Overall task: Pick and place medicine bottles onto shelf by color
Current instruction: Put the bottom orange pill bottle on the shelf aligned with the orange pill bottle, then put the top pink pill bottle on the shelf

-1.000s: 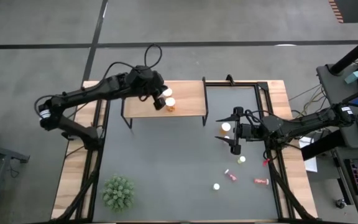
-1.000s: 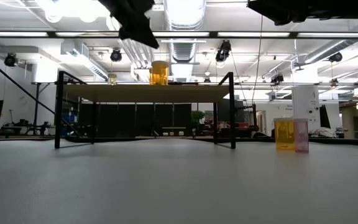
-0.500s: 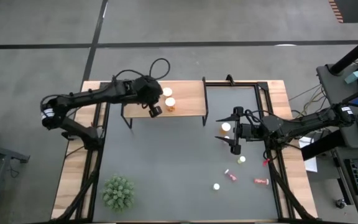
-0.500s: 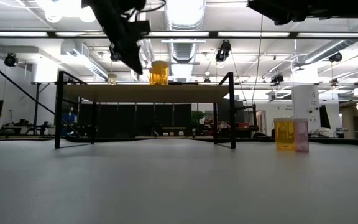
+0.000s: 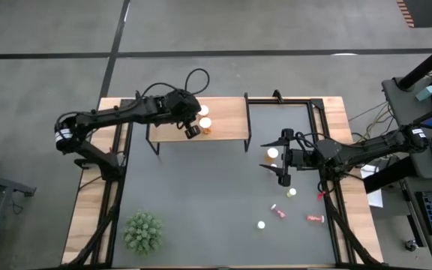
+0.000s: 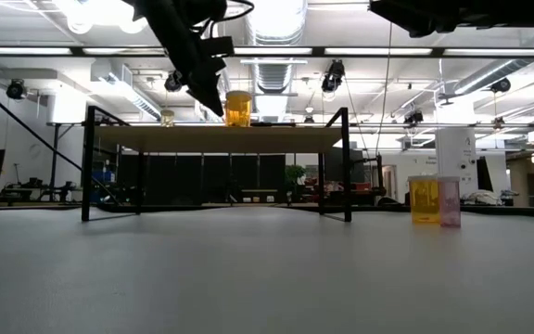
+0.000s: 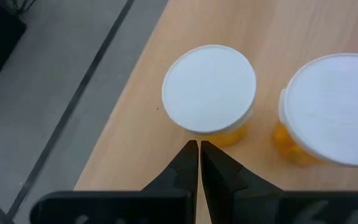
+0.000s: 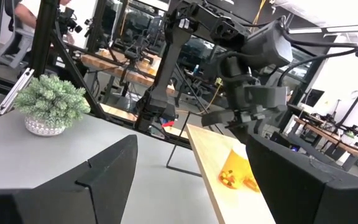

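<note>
The grey counter [image 5: 201, 195] with wooden edges carries the shelf [image 5: 227, 120], a light wooden board on thin black legs, at its far side. Beyond the counter the low view shows a large hall with ceiling lights, ducts and other benches. A green spiky plant [image 5: 142, 231] stands at the counter's near left corner.

The left end effector [image 5: 191, 130] hangs over the shelf with its fingers pressed together, holding nothing. Two orange medicine bottles [image 5: 204, 118] with white caps stand upright on the shelf, just beside those closed tips; in the left wrist view the nearer bottle [image 7: 210, 93] sits right ahead of the fingertips [image 7: 190, 163] and the second [image 7: 331, 112] is close alongside it.

The right end effector [image 5: 282, 157] waits over the counter's right half, its fingers spread wide and empty. A white-capped bottle [image 5: 273, 154] stands between or just under them. Smaller bottles lie nearer the front: one white-capped [image 5: 292, 193], another [image 5: 261, 224], and two pink ones on their sides [image 5: 280, 212] [image 5: 315, 219].

In the low view a yellow and a pink bottle [image 6: 432, 200] stand at the right; a further bottle is cut off by the picture's edge, and both arms are only partly seen.
</note>
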Controlling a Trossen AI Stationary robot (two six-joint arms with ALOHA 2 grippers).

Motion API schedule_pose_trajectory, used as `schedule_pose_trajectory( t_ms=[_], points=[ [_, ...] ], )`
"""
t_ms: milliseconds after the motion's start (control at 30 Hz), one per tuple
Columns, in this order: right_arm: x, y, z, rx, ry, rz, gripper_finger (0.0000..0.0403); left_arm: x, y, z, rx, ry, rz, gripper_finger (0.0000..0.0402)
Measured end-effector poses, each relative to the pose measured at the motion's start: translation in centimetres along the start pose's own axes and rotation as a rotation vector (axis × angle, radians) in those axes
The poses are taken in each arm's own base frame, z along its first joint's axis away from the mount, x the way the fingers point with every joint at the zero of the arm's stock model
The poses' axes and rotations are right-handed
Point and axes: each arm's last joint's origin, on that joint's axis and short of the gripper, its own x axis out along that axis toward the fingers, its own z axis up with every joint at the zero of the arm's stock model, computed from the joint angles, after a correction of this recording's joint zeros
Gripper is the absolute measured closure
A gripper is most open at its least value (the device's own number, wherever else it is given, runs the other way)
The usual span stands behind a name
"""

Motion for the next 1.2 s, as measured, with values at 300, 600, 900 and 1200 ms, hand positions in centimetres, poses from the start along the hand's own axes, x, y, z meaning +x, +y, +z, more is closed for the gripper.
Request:
schedule_pose_trajectory(
  t_ms=[300,600,900,1200],
  points=[
    [0.0,0.0,0.0,0.003,0.0,0.0,0.0113,0.1,0.2,0.2,-0.01,-0.016,0.031,0.04],
    [0.2,-0.2,0.4,0.109,0.019,0.002,0.0113,-4.6,-0.8,0.8,-0.051,-0.154,0.005,0.04],
    [1.0,-0.4,1.6,0.452,0.31,0.044,0.0113,-11.7,-8.7,0.4,0.084,-0.467,-0.288,0.04],
    [2.1,0.4,3.8,0.772,0.716,0.021,0.0113,-14.2,-14.6,-2.8,0.321,-0.733,-0.452,0.04]
  ],
)
